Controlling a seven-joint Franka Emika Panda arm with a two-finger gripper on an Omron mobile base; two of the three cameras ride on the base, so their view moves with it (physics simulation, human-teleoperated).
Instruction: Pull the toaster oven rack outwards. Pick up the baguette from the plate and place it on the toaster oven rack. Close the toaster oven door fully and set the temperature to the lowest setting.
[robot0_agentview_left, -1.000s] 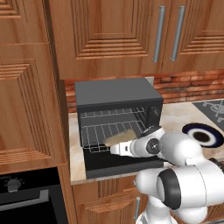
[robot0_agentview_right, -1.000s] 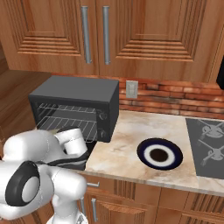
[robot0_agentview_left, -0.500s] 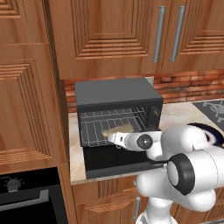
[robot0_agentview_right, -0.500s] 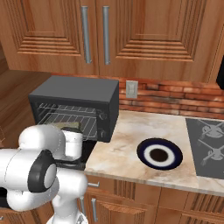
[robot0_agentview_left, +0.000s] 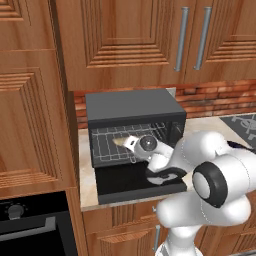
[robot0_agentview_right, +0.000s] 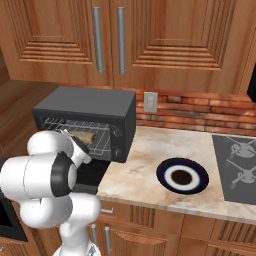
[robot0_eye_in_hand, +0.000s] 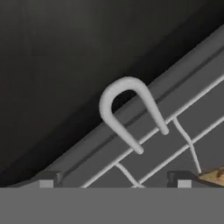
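One baguette (robot0_agentview_left: 121, 142) lies on the rack (robot0_agentview_left: 112, 147) inside the toaster oven (robot0_agentview_left: 132, 115), toward the middle of the wire grid; from the right base camera the tan loaf (robot0_agentview_right: 85, 135) shows through the open front. Its end peeks in at the lower right corner of the hand camera (robot0_eye_in_hand: 214, 176), just beside one fingertip (robot0_eye_in_hand: 180, 178). The pincer (robot0_eye_in_hand: 114, 183) stands released, its two dark tips spread wide with nothing between them, pointing at the rack's wires and a pale U-shaped loop (robot0_eye_in_hand: 127, 109) at the rack's edge. From the left base camera the hand sits at the mouth of the cavity, just right of the loaf. The toaster oven door (robot0_agentview_left: 135, 182) lies folded down flat in front of the appliance, under the arm. To the right on the marble table (robot0_agentview_right: 150, 170) rests the plate (robot0_agentview_right: 182, 176), navy-rimmed with a white ring, a dark centre and bare, well apart from the toaster oven. A brick backsplash (robot0_agentview_right: 200, 112) runs behind.
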